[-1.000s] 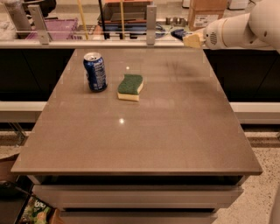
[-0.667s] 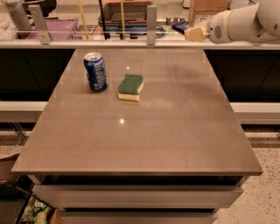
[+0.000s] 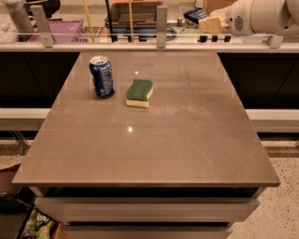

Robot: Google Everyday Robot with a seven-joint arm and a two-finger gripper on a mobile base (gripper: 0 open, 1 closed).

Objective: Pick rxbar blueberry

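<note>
The pincer point(image 3: 208, 22) is observed above the desk's point(image 3: 187, 140) far right corner, closed on the rxbar blueberry point(image 3: 195, 15). A soda can point(image 3: 102, 76) and sponge point(image 3: 139, 92) are noted near each other on the desk.

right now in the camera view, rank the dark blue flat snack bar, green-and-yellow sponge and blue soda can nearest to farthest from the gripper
Gripper: upper right, past the table's far edge.
1. Dark blue flat snack bar, at the gripper's tip.
2. Green-and-yellow sponge, far half, left of centre.
3. Blue soda can, upright, left of the sponge.
</note>
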